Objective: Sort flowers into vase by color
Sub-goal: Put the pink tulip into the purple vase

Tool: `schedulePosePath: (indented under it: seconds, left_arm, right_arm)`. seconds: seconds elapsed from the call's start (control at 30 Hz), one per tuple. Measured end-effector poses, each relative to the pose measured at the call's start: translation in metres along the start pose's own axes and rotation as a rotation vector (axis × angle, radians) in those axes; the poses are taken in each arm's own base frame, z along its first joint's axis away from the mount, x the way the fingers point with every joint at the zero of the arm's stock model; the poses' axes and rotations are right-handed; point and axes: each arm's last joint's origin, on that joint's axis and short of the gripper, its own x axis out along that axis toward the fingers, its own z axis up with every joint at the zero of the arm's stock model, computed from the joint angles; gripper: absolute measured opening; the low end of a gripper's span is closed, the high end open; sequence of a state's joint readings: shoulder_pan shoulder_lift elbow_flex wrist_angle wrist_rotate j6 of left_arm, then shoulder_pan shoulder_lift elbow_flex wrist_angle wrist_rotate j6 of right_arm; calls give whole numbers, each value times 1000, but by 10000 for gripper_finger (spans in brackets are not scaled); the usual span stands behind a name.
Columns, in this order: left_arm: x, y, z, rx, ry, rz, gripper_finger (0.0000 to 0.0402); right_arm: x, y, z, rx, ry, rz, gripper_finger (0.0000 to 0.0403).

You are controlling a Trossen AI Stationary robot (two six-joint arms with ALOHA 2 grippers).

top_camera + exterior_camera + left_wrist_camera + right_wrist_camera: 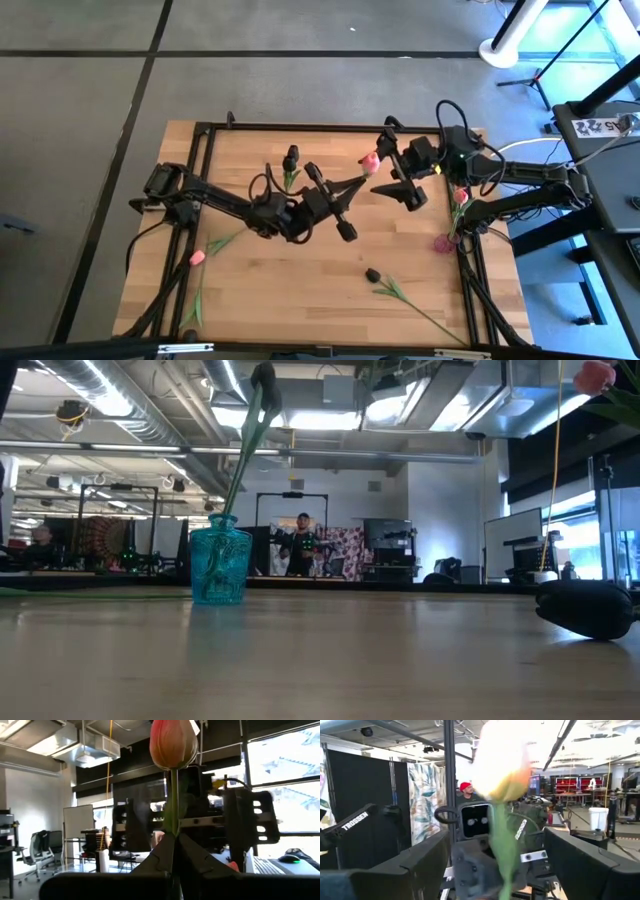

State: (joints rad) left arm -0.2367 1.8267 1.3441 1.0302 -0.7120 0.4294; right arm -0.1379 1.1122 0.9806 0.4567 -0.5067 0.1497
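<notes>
My left gripper (336,192) is over the table's middle, shut on a pink tulip (370,162), whose head (173,742) points up. The right gripper is open; in its wrist view its fingers (395,862) stand on either side of the tulip's head (502,760) without touching it. A teal vase (220,565) at the far side holds a black-headed flower (262,375). A pink vase (445,241) near the right edge holds a pink flower (460,195). A pink tulip (197,257) and a black tulip (372,274) lie flat on the table. My left gripper pinches the pink tulip's green stem (173,820), a short way below the head, between its two fingertips (160,852). The fingers come from the table's left, and the stem runs up from their tips to the head. The tulip is lifted clear of the table.
A black frame (300,128) runs along the table's edges. A loose green stem (195,300) lies near the left near corner. The black tulip's long stem (425,312) stretches toward the right near corner. A person (303,545) stands in the room beyond the table.
</notes>
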Motion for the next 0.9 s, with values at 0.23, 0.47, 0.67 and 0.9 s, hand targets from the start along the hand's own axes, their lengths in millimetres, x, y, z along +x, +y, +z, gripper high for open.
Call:
schedulePosePath:
  seconds: [0.23,0.47,0.67,0.9]
  left_arm:
    - [1,1,0,0,0,4,7]
    - [1,1,-1,-1,1,3,9]
    - [0,-1,-2,11,22,-6,48]
    - [-3,-5,-6,4,81,8,126]
  right_arm:
    - [2,3,0,3,-13,-29,303]
    - [2,2,1,0,-23,-60,180]
    - [2,2,1,0,-24,-74,32]
    - [2,2,1,11,-21,-84,11]
